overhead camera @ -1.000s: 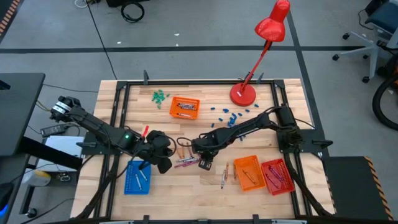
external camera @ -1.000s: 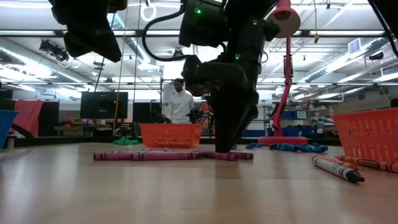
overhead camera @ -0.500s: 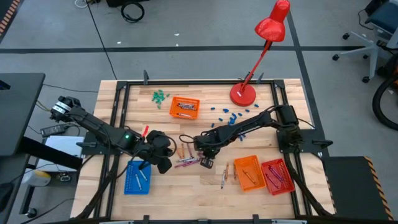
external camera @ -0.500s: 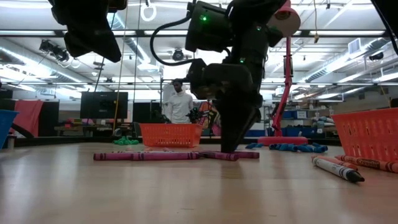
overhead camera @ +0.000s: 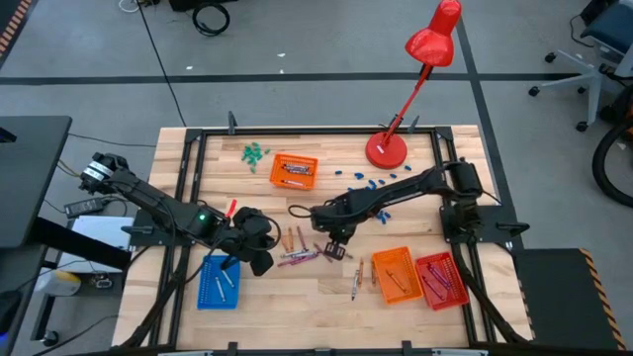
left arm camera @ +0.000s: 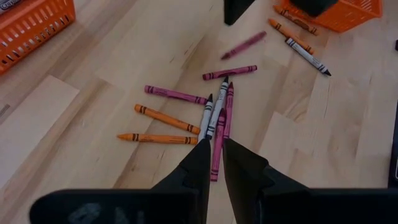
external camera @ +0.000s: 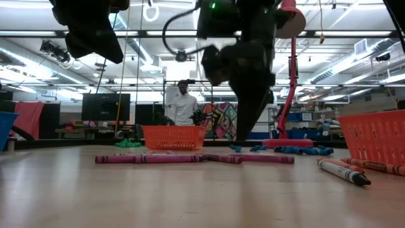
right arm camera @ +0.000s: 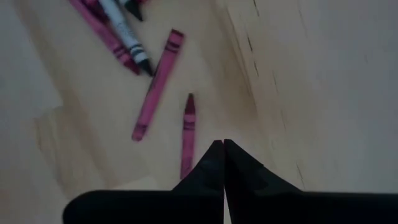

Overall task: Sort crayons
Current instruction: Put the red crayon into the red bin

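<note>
Change since one second earlier: right hand [overhead camera: 334, 240] raised off the table [overhead camera: 297, 297] and shifted slightly far and right; its fingers, then spread at a magenta crayon [right arm camera: 186, 134], now pressed together and empty, that crayon left lying on the wood beneath. Left hand [overhead camera: 259, 259] unmoved beside the blue tray [overhead camera: 219, 282], fingers nearly together, nothing seen held. Crayons [overhead camera: 299, 254] scattered at table centre between both hands; three more [overhead camera: 357, 278] beside the orange tray [overhead camera: 396, 274] at near right. Orange basket [overhead camera: 294, 170] at far centre.
</note>
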